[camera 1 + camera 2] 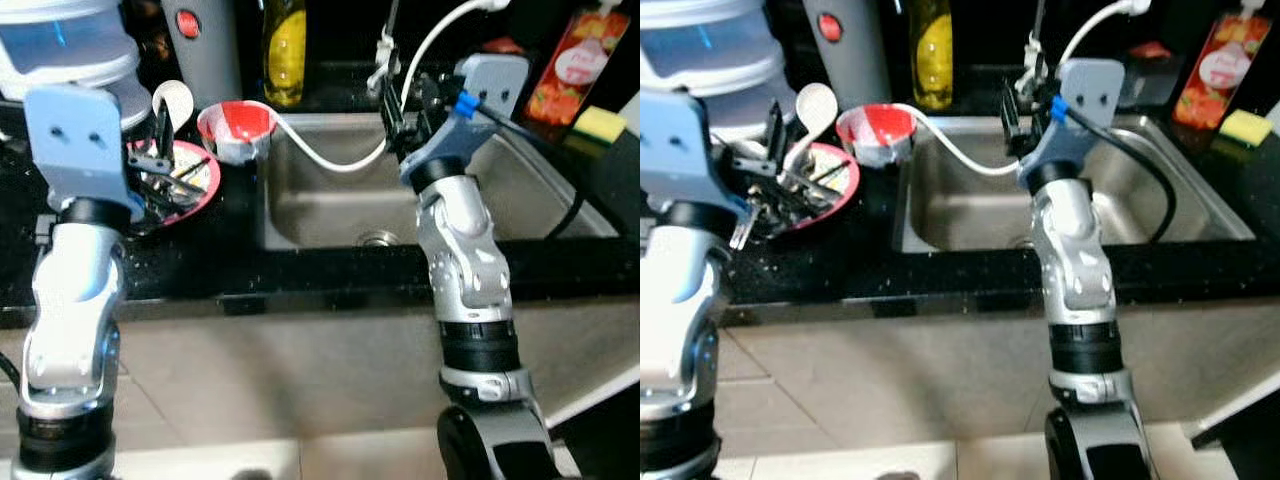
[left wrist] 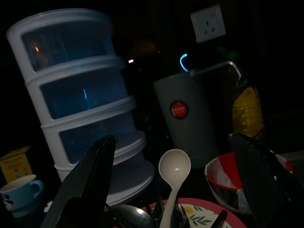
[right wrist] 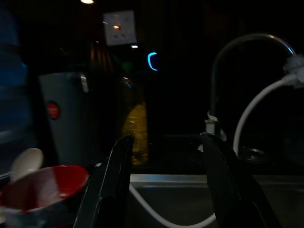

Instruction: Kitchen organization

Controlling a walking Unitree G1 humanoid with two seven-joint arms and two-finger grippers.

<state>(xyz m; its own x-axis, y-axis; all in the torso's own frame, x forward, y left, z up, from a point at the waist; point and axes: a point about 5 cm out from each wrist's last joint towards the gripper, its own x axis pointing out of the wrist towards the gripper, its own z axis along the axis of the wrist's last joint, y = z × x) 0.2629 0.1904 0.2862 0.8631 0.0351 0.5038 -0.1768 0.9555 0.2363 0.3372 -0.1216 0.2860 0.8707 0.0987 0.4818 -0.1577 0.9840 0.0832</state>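
Two silver arms were seen nearest the camera, reaching from 6 o'clock toward a black counter [image 1: 200,275]. At 10 o'clock, the left gripper [image 2: 175,190] was held with fingers spread wide, just above a pink plate [image 1: 205,180] piled with utensils. A white ladle [image 2: 173,166] was propped upright among them. A red bowl [image 1: 238,125] sat just beside the plate, at the rim of a steel sink [image 1: 330,215]. At 1 o'clock, the right gripper [image 3: 164,185] was held parted and empty over the sink, near a white hose [image 1: 320,155]. The ladle was judged light, stiff and smooth, best taken by its handle. The loose cutlery was judged slippery and liable to shift.
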